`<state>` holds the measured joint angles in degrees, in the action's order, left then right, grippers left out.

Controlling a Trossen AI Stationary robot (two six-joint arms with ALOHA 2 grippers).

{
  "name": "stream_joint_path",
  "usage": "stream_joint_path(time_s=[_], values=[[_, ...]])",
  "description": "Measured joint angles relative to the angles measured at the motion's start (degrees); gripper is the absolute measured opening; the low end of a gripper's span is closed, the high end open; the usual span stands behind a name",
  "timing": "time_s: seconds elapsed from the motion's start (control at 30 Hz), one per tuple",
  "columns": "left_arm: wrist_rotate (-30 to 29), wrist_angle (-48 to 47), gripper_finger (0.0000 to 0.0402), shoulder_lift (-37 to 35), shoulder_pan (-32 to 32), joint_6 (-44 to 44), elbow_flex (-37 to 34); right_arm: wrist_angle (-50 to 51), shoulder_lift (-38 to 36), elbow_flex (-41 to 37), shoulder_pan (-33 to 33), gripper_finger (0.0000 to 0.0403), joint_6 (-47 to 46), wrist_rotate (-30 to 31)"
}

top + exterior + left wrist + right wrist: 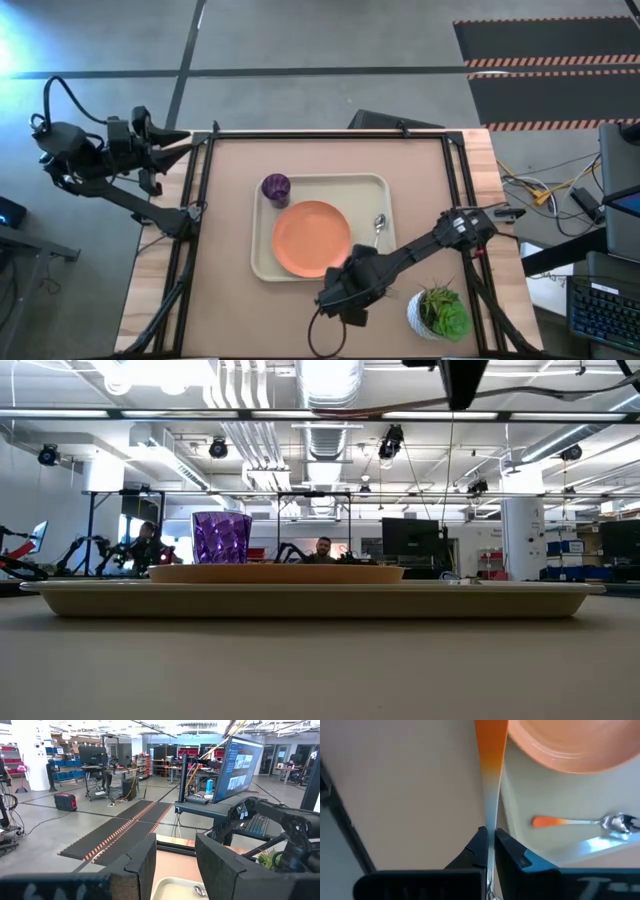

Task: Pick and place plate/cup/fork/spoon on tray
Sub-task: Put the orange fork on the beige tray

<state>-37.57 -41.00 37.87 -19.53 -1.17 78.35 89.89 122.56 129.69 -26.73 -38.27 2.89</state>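
While the left gripper (175, 865) waits open off the table's left edge, the right gripper (490, 847) pinches the fork (490, 775) by the tray's (375, 185) front rim. Plate (312, 238), cup (275, 187) & spoon (379, 227) sit on tray.

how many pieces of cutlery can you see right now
2. The spoon lies on the tray, right of the plate. The fork is pinched in the right gripper near the tray's front edge.
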Motion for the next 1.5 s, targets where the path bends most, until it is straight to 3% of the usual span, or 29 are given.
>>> stream_joint_path(time_s=[0.27, 0.7, 0.87, 1.0, 1.27, 1.5], values=[[-0.03, 0.44, 0.012, 0.64, -0.02, -0.15, 0.0, 0.07, -1.31, -0.15, 2.81, 0.0009, 11.55, 5.28], [-3.32, 3.51, 0.012, 0.98, -0.02, 0.02, 0.0, 0.13, -5.34, -1.29, 9.19, 0.0008, 44.03, 16.41], [-5.0, 3.68, 0.012, 1.3, -0.02, -0.01, 0.0, 0.05, -5.89, -4.44, 9.14, 0.0008, 52.94, 16.52], [-5.08, 4.61, 0.012, 2.22, -0.02, 0.02, -0.02, 0.02, -9.46, -10.3, 9.03, 0.0008, 58.93, 16.16], [-8.84, 6.12, 0.012, 4.38, -0.02, 0.04, 0.0, 0.26, -21.02, -30.22, 9.03, 0.0008, 66.77, 14.83], [-10.44, 6.13, 0.012, 5.62, 0.02, 0.06, 0.0, -0.44, -22.81, -39.14, 11.08, 0.0008, 69.11, 8.66]])
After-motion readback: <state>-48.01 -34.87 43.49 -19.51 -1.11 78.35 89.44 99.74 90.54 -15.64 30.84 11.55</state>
